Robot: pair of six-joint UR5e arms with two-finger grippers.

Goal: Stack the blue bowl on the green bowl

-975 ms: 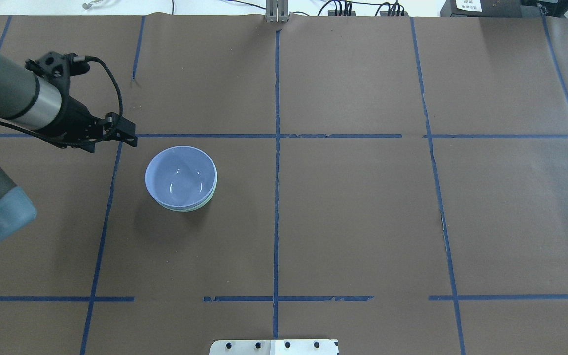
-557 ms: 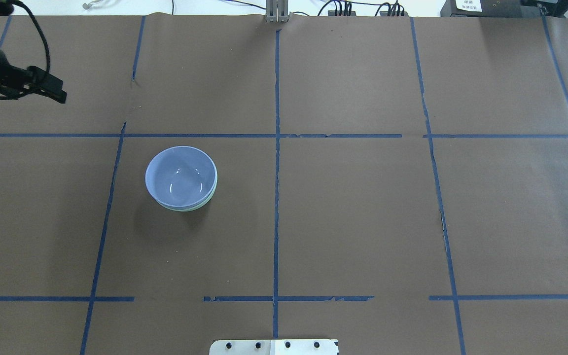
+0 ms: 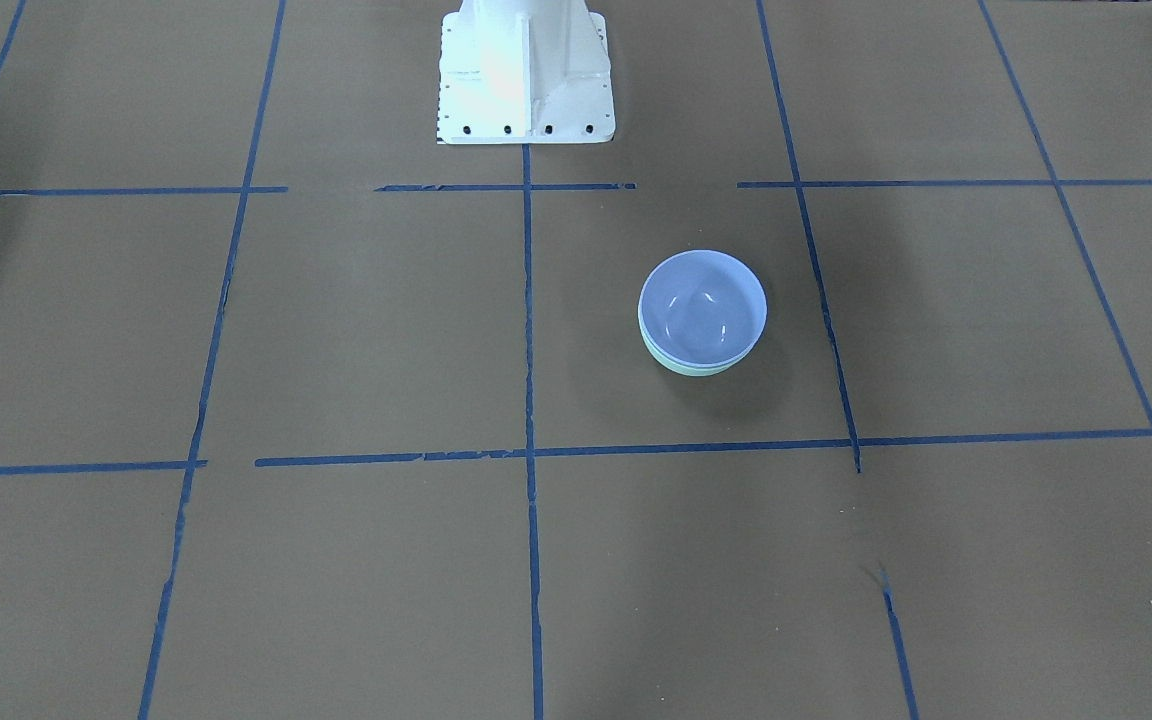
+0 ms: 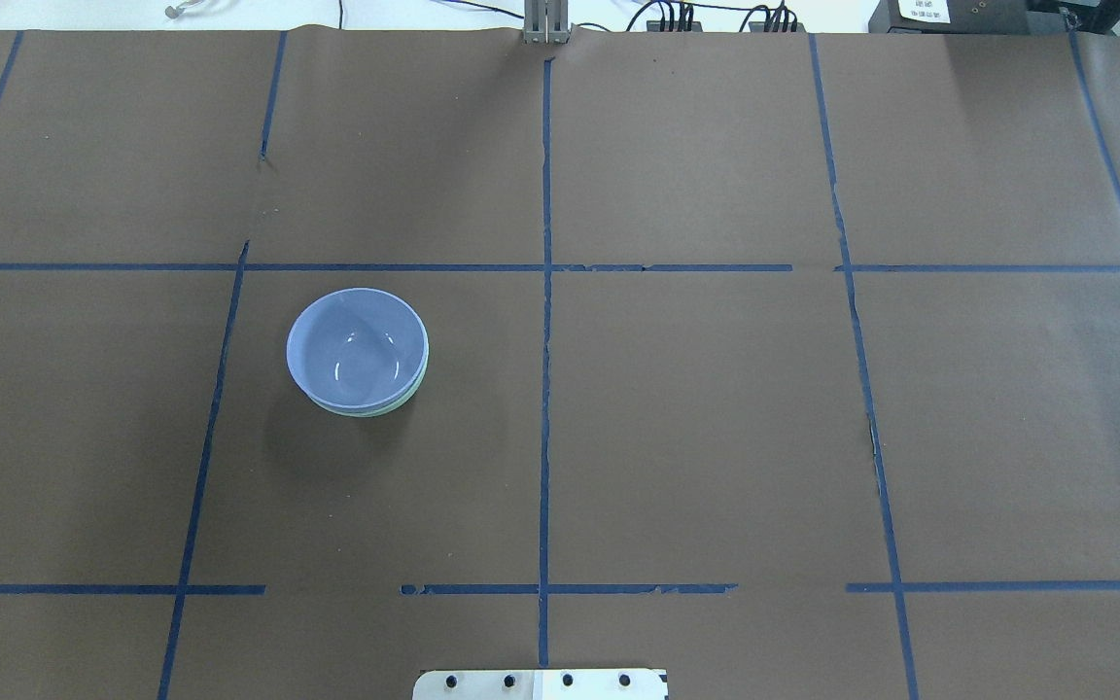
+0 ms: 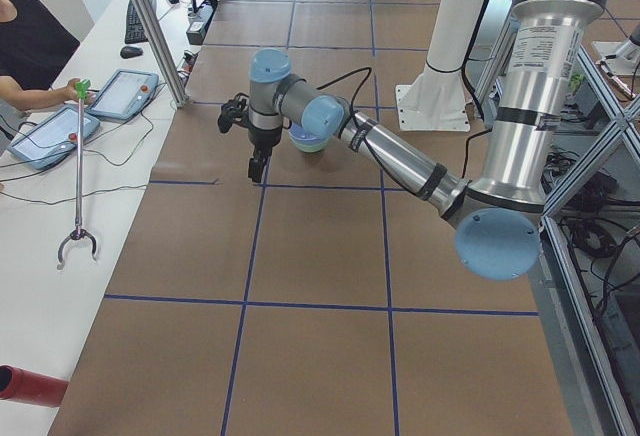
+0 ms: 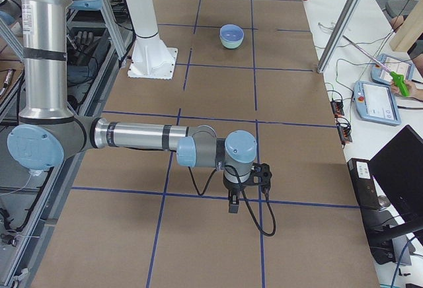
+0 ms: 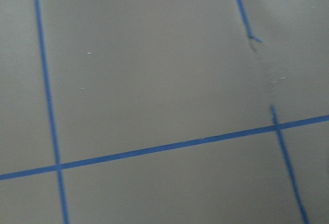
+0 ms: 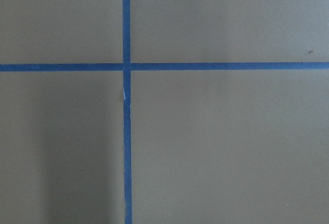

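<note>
The blue bowl [image 4: 356, 350] sits nested inside the green bowl [image 4: 397, 405], of which only a mint sliver of rim shows below it. The stack stands on the brown table left of centre; it also shows in the front-facing view [image 3: 703, 305] and small in the right view [image 6: 231, 34]. My left gripper [image 5: 257, 168] hangs over the table's far-left part, apart from the bowls; I cannot tell if it is open. My right gripper [image 6: 232, 207] points down far from the bowls; I cannot tell its state. Both wrist views show only paper and tape.
The white robot base [image 3: 524, 70] stands at the table's near edge. Blue tape lines [image 4: 545, 292] grid the brown paper. An operators' desk with tablets [image 5: 50, 136], a grabber tool [image 5: 78, 176] and a metal post [image 5: 150, 26] lie beyond the far edge.
My left arm has drawn back from beside the bowls toward the far left and out of the overhead view. The bowl stack has not moved.
</note>
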